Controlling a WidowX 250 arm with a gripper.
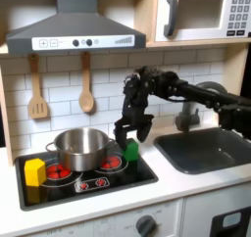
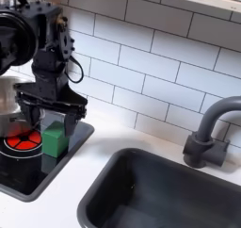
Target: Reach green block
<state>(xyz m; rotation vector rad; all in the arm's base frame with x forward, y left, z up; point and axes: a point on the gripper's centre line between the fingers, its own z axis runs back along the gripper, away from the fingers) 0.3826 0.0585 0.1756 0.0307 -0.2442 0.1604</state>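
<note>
The green block (image 1: 128,150) sits on the right rear corner of the black toy stove (image 1: 88,179), just right of the steel pot (image 1: 80,148). My gripper (image 1: 131,133) hangs directly over it, open, fingers pointing down. In the second exterior view the green block (image 2: 54,140) rests on the stove's edge (image 2: 28,171), and the gripper (image 2: 55,120) spreads its fingertips (image 2: 83,122) wide to either side, just above the block's top. Nothing is held.
A yellow block (image 1: 35,170) stands at the stove's front left. A sink (image 1: 211,148) with a grey faucet (image 1: 186,114) lies to the first exterior view's right. Wooden utensils (image 1: 86,92) hang on the tiled wall under the range hood (image 1: 74,30).
</note>
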